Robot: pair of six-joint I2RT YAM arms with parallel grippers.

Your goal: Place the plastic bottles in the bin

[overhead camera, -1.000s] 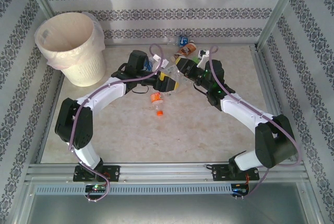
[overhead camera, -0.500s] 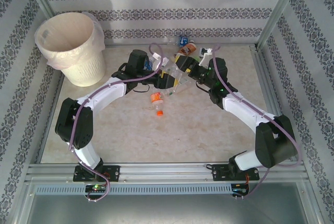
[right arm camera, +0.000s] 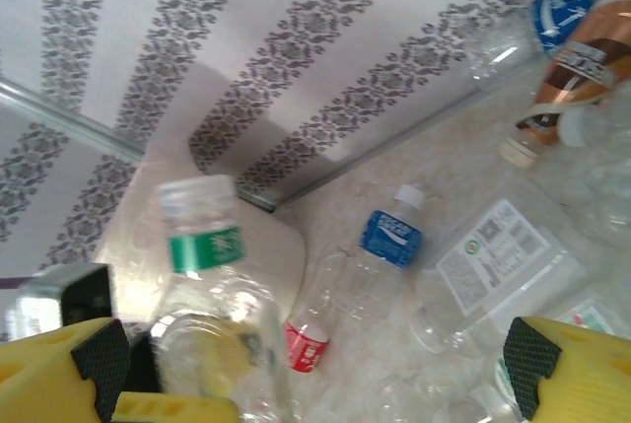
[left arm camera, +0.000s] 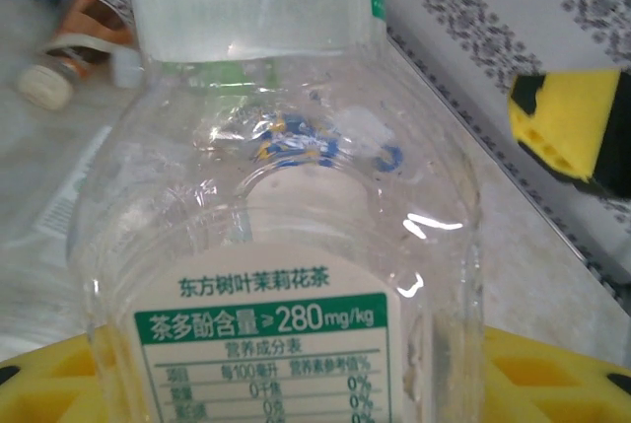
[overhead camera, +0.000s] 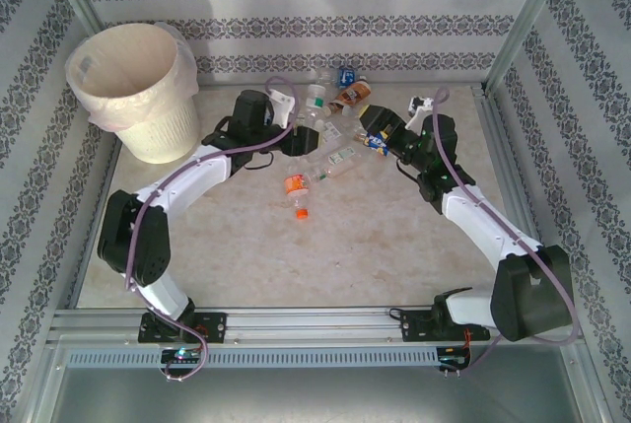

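Well, the bin stands far left. Right of it, the left gripper pinches a green-banded bottle. Farther right of the bin, loose bottles lie on the table, and past them the right gripper hangs with fingers spread wide, holding nothing.
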